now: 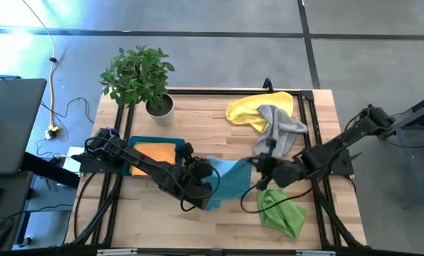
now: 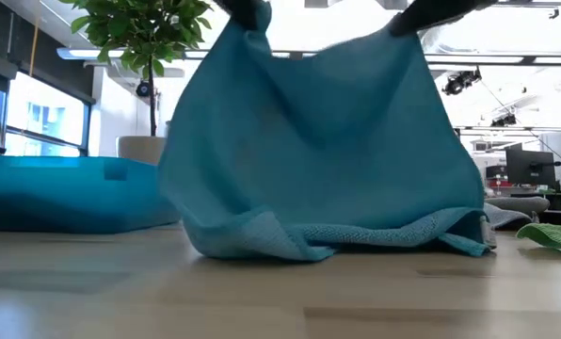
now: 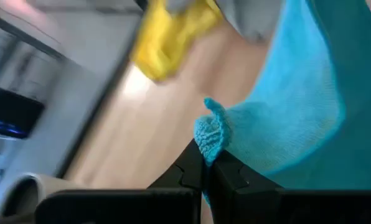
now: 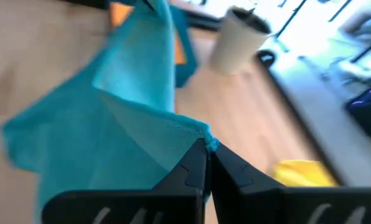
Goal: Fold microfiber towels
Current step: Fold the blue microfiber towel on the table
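A light blue towel (image 1: 230,183) hangs between my two grippers at the table's middle. Its lower edge (image 2: 356,240) lies bunched on the wood. My left gripper (image 1: 209,171) is shut on one upper corner and my right gripper (image 1: 257,162) on the other. The low view shows the cloth (image 2: 318,132) sagging between them. An orange towel (image 1: 155,153) lies in the teal tray (image 1: 135,142). At the far right a yellow towel (image 1: 255,108) and a grey towel (image 1: 282,128) lie crumpled together. A lime green towel (image 1: 282,210) lies crumpled near the front right. My left gripper pinches a corner of the blue towel (image 3: 210,134) between its two fingers; a small tuft sticks out past the fingertips (image 3: 195,171). The cloth hangs below, its lower edge on the table. My right gripper pinches the other upper corner (image 4: 198,134) between its two fingers (image 4: 195,168), right at the cloth's edge. The towel hangs down from there, slack between the two holds.
A potted plant (image 1: 138,75) stands at the far left corner behind the tray. Bare wood lies along the near edge (image 1: 198,227) and between the plant and the yellow towel.
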Action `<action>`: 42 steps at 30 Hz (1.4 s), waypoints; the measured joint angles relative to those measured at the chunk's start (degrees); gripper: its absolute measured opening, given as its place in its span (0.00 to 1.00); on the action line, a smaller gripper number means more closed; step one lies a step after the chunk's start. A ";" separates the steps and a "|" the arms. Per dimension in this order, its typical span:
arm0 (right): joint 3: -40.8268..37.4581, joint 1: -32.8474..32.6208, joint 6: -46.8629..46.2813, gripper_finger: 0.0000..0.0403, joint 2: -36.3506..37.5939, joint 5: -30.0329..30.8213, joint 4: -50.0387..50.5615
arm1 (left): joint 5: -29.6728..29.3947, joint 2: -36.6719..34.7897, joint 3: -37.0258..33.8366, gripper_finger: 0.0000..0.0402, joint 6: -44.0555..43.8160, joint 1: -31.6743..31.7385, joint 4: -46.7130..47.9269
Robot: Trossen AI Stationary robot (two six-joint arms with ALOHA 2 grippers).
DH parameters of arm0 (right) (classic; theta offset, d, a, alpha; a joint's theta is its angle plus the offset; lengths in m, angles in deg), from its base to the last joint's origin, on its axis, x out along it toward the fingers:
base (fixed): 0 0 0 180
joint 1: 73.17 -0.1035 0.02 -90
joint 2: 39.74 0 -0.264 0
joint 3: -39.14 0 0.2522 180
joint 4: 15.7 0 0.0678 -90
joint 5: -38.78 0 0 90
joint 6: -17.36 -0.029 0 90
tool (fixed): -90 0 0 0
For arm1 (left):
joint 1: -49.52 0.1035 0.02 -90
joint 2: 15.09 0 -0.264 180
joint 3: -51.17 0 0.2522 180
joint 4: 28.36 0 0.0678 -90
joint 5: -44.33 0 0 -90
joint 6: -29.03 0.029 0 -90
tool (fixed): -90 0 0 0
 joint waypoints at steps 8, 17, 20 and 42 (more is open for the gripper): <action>0.00 5.01 12.51 0.00 7.28 9.83 0.49 | -14.29 -4.42 0.02 0.00 -4.36 2.44 1.10; 1.74 19.10 37.88 0.00 11.15 11.67 -5.31 | -17.44 -11.88 0.04 0.00 10.48 12.71 -0.97; 6.33 22.23 43.25 0.00 11.34 11.80 -5.84 | -19.27 -13.35 0.04 0.00 16.11 15.56 -6.15; -18.21 4.06 -9.19 0.00 5.26 -21.55 -10.88 | 26.11 -2.97 -27.08 0.00 21.02 3.44 -47.97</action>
